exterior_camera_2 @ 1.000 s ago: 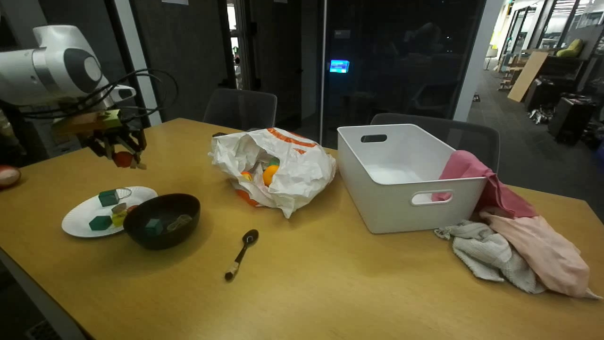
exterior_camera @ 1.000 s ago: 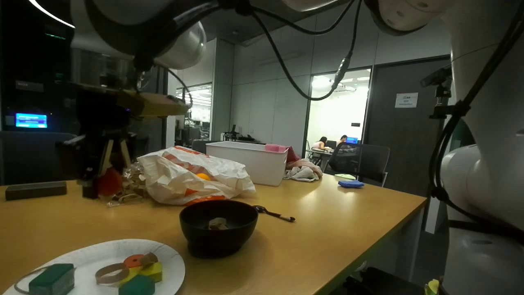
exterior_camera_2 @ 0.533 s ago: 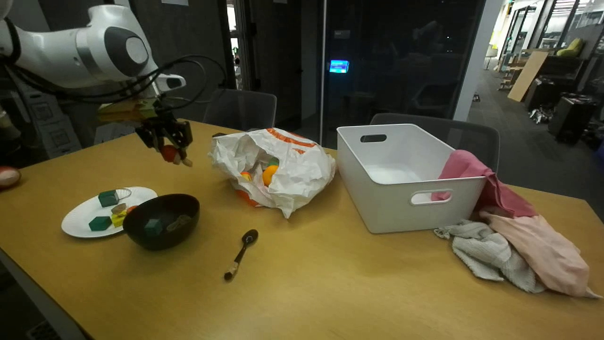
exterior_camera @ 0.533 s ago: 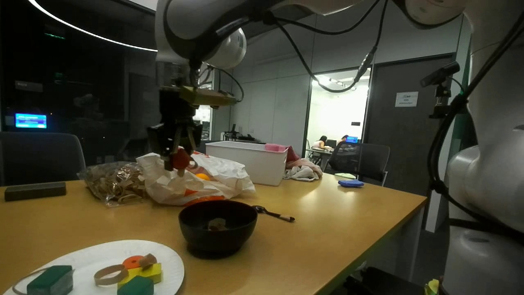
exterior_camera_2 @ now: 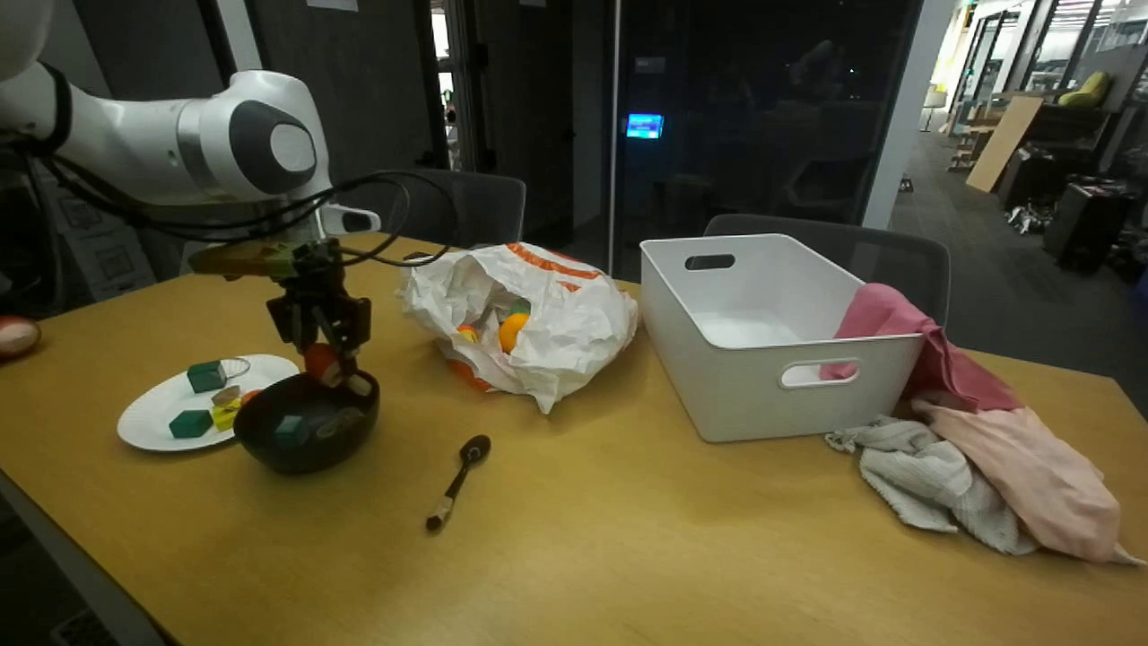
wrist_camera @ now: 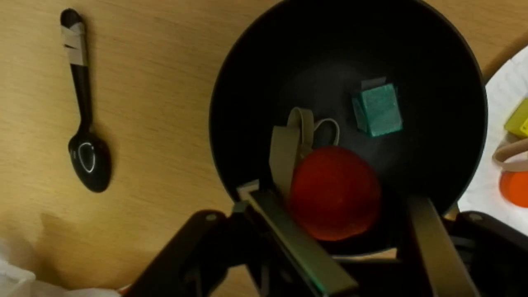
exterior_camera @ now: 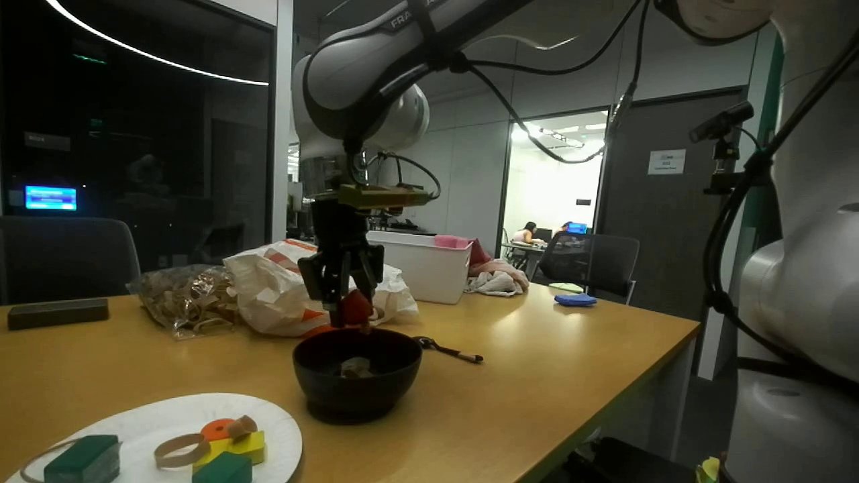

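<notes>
One red ball [wrist_camera: 335, 194] between the two fingers [wrist_camera: 303, 244] of one gripper [exterior_camera: 354, 312], grip not discernible, over one black bowl [exterior_camera_2: 305, 456]; one white plate [exterior_camera_2: 148, 417], left; one spoon [exterior_camera_2: 457, 484], right.

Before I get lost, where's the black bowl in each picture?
In an exterior view: black bowl, lower half, left of centre.
In an exterior view: black bowl, left side, below the middle.
Wrist view: black bowl, centre to right, top edge cropped.
Shared landmark: black spoon, beside it in all three.
</notes>
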Tool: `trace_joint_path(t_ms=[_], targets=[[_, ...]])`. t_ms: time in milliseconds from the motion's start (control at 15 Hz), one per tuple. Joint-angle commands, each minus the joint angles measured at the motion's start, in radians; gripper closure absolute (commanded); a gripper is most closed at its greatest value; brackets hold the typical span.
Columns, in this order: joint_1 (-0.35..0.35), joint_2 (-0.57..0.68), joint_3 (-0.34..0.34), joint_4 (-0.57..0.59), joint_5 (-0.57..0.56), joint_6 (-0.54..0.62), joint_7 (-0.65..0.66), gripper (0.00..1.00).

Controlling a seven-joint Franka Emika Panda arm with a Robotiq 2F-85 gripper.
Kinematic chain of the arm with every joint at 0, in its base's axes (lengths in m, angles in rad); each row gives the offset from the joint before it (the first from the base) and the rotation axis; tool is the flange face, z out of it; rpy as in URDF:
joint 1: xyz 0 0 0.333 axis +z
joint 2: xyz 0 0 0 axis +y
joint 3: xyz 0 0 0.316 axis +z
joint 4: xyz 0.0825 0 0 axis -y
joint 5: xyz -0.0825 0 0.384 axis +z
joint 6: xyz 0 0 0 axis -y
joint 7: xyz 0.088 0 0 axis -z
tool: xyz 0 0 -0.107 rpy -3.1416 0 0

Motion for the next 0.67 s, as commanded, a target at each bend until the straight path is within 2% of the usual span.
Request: trace_joint_path(t_ms=[0,67,133,600], targets=[[-0.011,-0.033,0.001,-0.034,0.032,-0.005,-0.004,0.10],[-0.010,-0.037,0.002,-0.035,0.035,-0.004,-0.006,0.01],[-0.008,-0.042,0.005,-0.033,0.038,-0.005,-0.006,0.00],[0.064,-0.056,0.094,-0.007,0.073,-0.018,-0.053,0.00]])
